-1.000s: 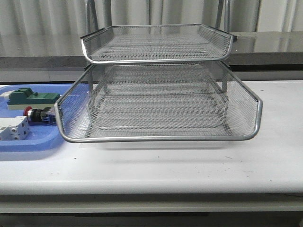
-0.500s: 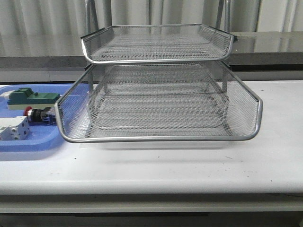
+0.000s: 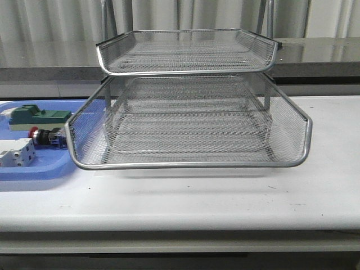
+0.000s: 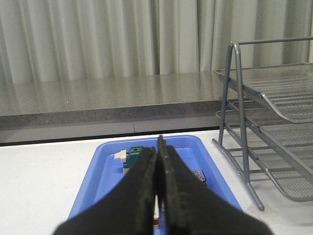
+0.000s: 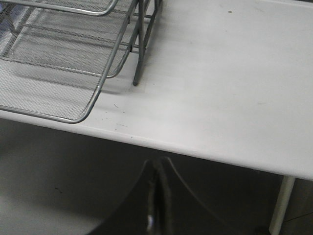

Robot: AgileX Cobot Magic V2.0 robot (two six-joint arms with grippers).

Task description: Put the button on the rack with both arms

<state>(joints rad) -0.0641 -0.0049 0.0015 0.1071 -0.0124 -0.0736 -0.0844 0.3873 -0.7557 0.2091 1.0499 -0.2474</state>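
Front view: the button (image 3: 48,136) lies on its side in the blue tray (image 3: 34,169) at the left of the desk (image 3: 225,197), red head toward the left, just beside the rack's (image 3: 188,121) lower front corner. A green block (image 3: 35,117) sits behind it and a white block (image 3: 16,153) in front. All visible tiers of the rack look empty, and no arm shows in this view. So the task has hardly begun: the button is not yet picked up, and everything from the grasp to the placing is left.

Left wrist view: the left gripper (image 4: 157,188) has its jaws pressed together with nothing between them. It hangs over the near end of the blue tray, and the green block shows just beyond the tips. The button itself shows to the right of the jaws; I cannot tell how close they are to it. The rack's frame stands to one side.

Right wrist view: the right gripper (image 5: 157,196) also has its jaws together and empty, held off the desk edge near the rack's right front corner
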